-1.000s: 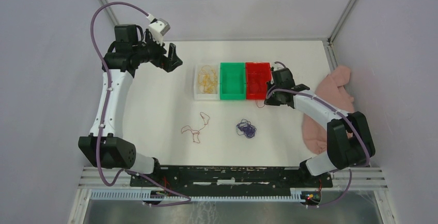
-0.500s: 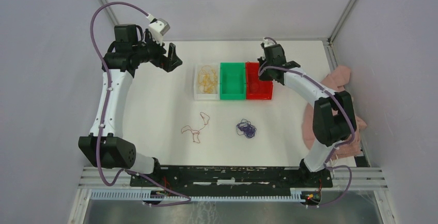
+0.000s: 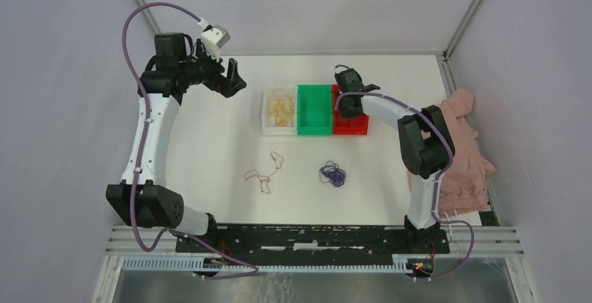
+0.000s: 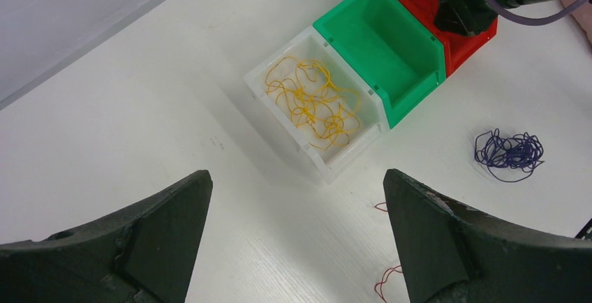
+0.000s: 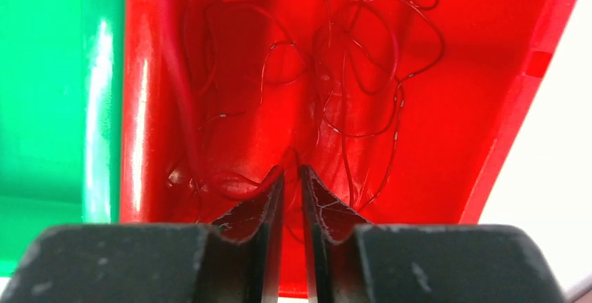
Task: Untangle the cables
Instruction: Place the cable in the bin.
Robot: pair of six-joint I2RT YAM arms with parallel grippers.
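A yellow cable (image 3: 280, 107) (image 4: 311, 104) lies bunched in the white bin (image 3: 267, 111). On the table a thin red cable (image 3: 264, 174) lies spread out, and a dark blue-purple bundle (image 3: 333, 173) (image 4: 508, 155) sits to its right. Another red cable (image 5: 349, 58) lies loose on the floor of the red bin (image 3: 359, 128) (image 5: 139, 107). My right gripper (image 3: 347, 105) (image 5: 292, 170) hangs low inside that bin, jaws parted by a narrow gap, a red strand running by the tips. My left gripper (image 3: 234, 79) (image 4: 297, 177) hovers wide open at the far left, holding nothing.
A green bin (image 3: 313, 130) (image 4: 380, 45) stands between the white and red ones with nothing in it. A pink cloth (image 3: 464, 156) lies heaped at the table's right edge beside the right arm. Grey walls close in the back and both sides.
The right arm has swung from the red bin's right side round its far end to above it, gripper now down inside. The left arm has not moved.
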